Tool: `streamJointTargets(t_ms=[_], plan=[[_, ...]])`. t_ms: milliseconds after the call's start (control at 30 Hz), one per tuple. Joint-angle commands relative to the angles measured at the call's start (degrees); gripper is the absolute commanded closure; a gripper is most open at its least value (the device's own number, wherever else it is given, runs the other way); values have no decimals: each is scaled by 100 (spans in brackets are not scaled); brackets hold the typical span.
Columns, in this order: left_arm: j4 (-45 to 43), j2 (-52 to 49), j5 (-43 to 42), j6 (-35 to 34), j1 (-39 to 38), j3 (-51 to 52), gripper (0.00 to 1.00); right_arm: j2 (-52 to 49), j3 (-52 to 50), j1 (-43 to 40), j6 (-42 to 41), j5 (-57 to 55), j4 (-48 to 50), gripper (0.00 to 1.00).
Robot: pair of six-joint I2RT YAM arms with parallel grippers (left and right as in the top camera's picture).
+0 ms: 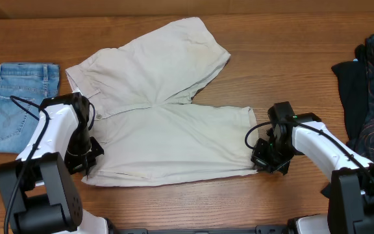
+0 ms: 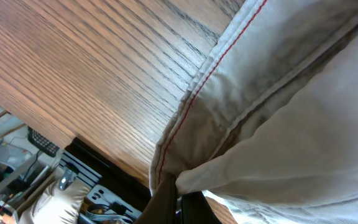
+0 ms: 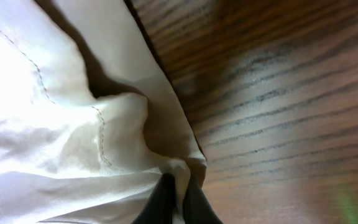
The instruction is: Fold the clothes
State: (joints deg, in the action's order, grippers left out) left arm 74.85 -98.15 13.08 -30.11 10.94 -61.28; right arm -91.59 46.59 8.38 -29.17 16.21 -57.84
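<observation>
The pale beige shorts (image 1: 161, 123) lie spread on the wooden table, waistband to the left, one leg angled up to the back, the other running right. My left gripper (image 1: 86, 161) is shut on the near waistband corner; the left wrist view shows the fabric with red stitching (image 2: 272, 106) pinched between its fingers (image 2: 178, 196). My right gripper (image 1: 265, 162) is shut on the near hem corner of the right leg; the right wrist view shows beige cloth (image 3: 73, 124) pinched between its fingers (image 3: 180, 193).
A folded blue denim piece (image 1: 15, 104) lies at the left edge. A dark pile of clothes (image 1: 372, 91) lies at the right edge. The bare wooden table (image 1: 291, 78) shows between the shorts and the pile.
</observation>
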Motion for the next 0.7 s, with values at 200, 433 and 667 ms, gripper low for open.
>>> streamJointTargets(t_ms=[200,433,667], plan=[[-11,293,654,-229,190,-149,96,-31,439,-107,-39,-577,730,67],[7,293,1021,-463,190,-149,96,-118,1961,-133,1314,-560,1827,38],[92,293,1453,-997,190,-149,93,-1099,3097,-133,1880,-109,2406,33]])
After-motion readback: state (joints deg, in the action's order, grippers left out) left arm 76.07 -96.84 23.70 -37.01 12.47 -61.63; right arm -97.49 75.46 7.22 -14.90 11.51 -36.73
